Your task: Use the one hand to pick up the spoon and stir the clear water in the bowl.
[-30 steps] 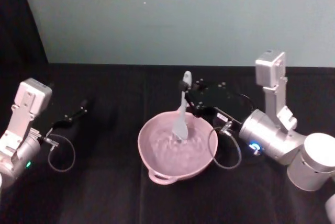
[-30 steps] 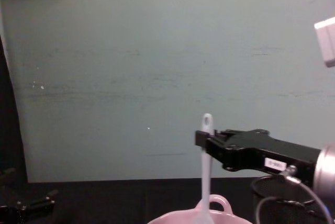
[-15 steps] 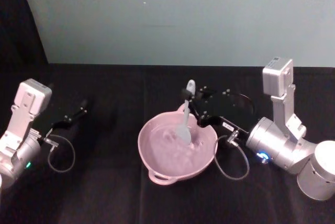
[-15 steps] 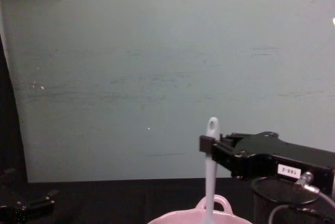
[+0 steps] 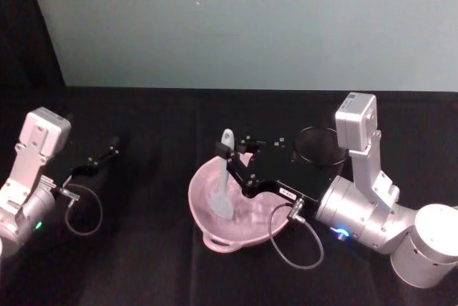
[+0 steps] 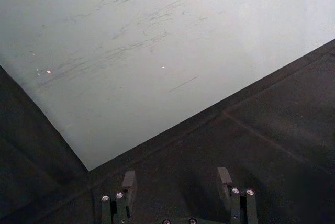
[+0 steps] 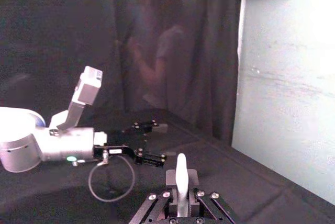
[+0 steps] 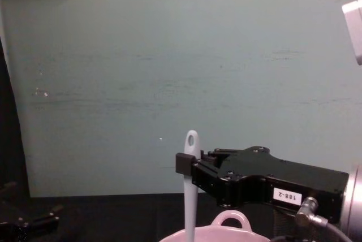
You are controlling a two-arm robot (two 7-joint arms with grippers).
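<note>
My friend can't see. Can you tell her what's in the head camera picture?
The right gripper holds a long white plastic spoon upright, its paddle head down in the round pale pink bowl on a black table. The left gripper rests far off, jaws open.

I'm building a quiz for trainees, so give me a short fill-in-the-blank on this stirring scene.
1. The right gripper is shut on the ____.
2. The spoon's head dips into the pink ____.
3. The left gripper, parked apart from the bowl, has its fingers ____.
4. The black mesh cup stands on the bowl's ____ side.

Missing words: spoon; bowl; open; right
</note>
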